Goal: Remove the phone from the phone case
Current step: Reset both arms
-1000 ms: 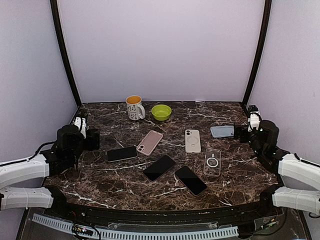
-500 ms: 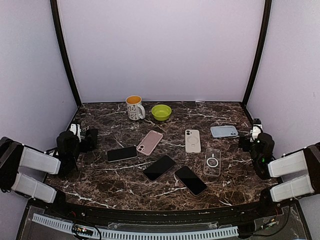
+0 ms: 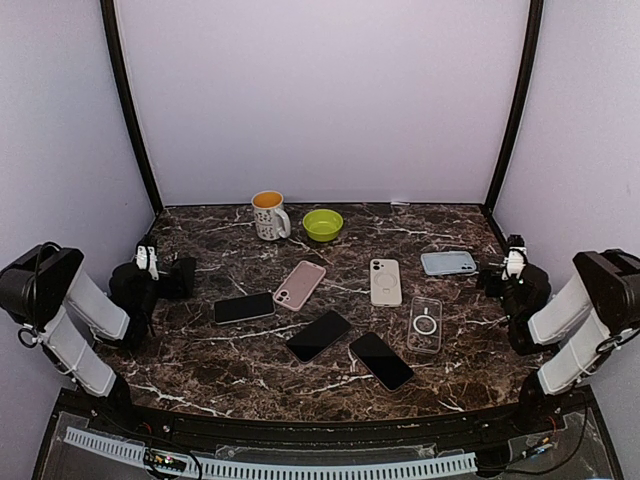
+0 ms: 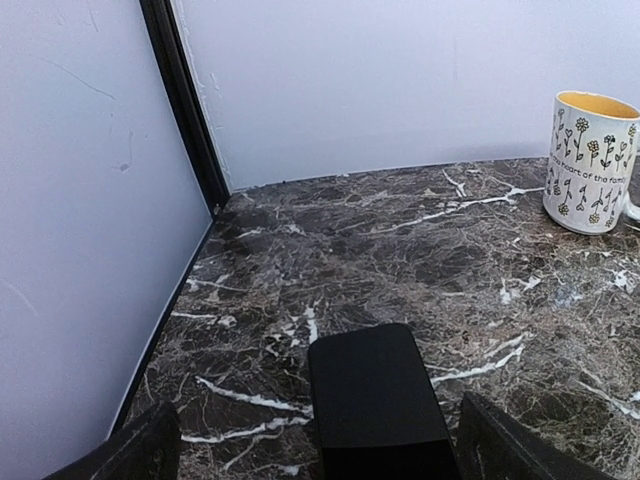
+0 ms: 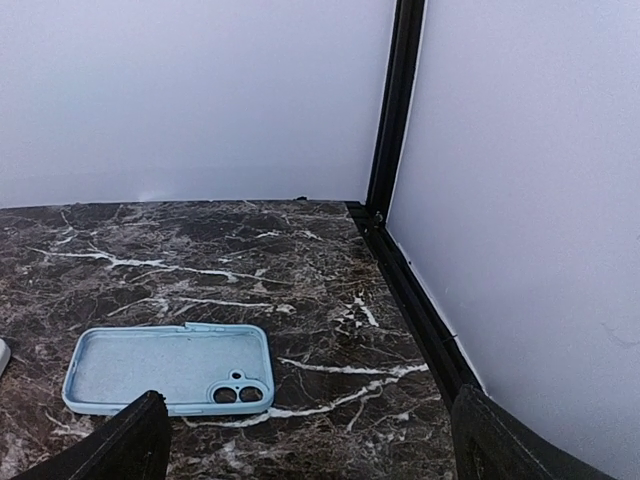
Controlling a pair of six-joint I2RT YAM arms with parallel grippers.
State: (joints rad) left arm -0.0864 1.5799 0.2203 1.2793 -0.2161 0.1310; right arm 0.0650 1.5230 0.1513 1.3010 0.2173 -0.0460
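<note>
Several phones and cases lie mid-table. A pink one (image 3: 299,284) and a cream one (image 3: 385,281) lie back up with camera cutouts showing; I cannot tell whether they are cased phones. Three black phones (image 3: 244,307) (image 3: 318,335) (image 3: 380,360) lie screen up. A clear empty case (image 3: 425,324) lies at the right. A light blue empty case (image 3: 445,262) (image 5: 170,368) lies inside up. My left gripper (image 3: 162,275) (image 4: 318,405) is open at the table's left edge. My right gripper (image 3: 503,272) (image 5: 308,395) is open and empty, just right of the blue case.
A flowered mug (image 3: 268,214) (image 4: 592,162) and a green bowl (image 3: 322,224) stand at the back. A black flat block (image 4: 375,400) sits between the left fingers, not gripped. Black frame posts (image 5: 398,110) and walls close both sides.
Both arms have folded back towards the table's outer edges, with their upper links raised. The grippers drew slightly outward. The phones and cases have not moved.
</note>
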